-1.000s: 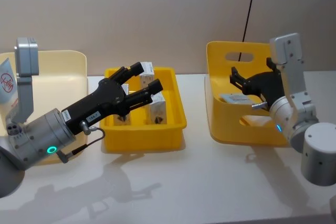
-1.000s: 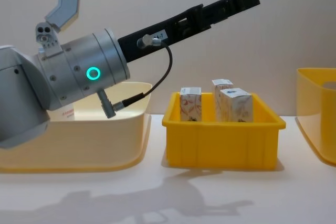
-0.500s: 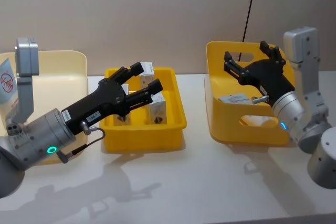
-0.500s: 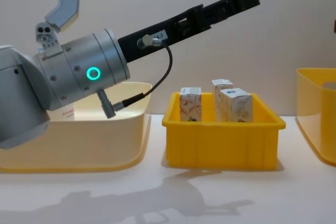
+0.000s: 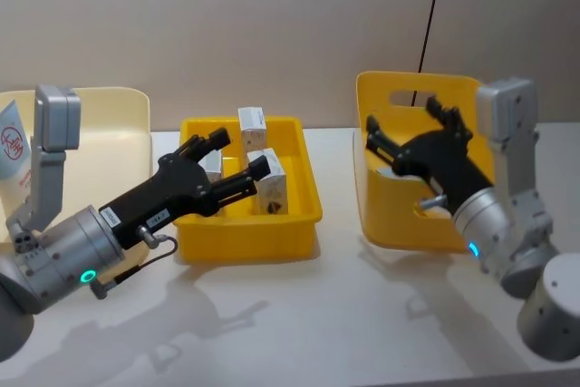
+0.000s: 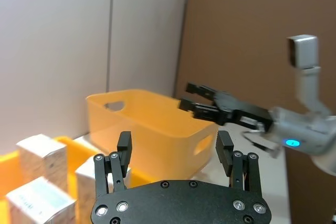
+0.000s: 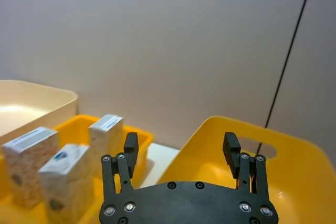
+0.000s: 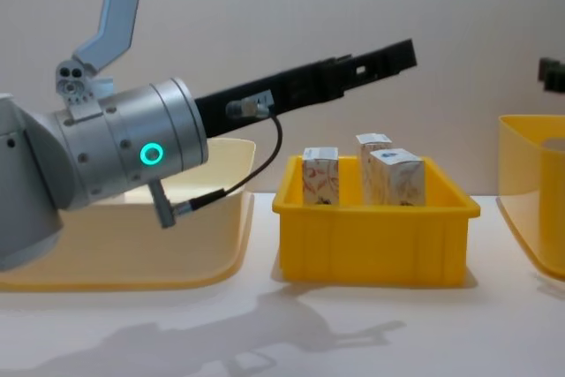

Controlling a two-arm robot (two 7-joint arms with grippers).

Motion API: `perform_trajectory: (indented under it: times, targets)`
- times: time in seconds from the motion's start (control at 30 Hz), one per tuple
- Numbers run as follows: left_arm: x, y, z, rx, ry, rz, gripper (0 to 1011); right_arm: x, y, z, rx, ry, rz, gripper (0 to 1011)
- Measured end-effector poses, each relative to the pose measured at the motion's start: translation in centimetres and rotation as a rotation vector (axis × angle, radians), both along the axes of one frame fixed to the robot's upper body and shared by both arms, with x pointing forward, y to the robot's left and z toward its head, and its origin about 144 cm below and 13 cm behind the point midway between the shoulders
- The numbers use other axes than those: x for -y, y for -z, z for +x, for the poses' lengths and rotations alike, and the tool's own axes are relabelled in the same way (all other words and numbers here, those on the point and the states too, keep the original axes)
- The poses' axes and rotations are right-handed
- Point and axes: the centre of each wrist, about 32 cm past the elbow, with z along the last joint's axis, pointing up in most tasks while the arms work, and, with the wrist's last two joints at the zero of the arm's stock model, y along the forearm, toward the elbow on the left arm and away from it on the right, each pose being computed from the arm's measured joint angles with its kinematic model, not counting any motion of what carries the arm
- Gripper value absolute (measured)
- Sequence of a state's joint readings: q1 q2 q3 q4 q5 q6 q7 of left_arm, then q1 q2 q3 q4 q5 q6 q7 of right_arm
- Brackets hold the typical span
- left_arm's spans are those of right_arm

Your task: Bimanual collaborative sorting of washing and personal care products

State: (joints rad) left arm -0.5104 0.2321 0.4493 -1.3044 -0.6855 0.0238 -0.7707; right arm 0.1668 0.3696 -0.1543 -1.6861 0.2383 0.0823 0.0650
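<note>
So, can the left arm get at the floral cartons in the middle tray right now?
Probably yes: the left gripper hangs open just above the cartons, the yellow tray is open-topped, and nothing lies between them.

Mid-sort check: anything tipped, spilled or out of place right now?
Nothing stands out. The three cartons stand upright in the yellow tray; left gripper and right gripper are open and empty.
</note>
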Motion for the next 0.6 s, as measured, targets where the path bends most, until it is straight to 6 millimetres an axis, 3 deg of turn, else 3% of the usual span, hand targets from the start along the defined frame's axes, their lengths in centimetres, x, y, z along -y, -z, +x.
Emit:
perform_trajectory:
  times: [0.6]
  targets:
    - [-0.7,1.0,-2.5,0.009,-0.233,0.151,999,-3.6,4.4,-4.7,-0.089,-0.105,0.091,1001]
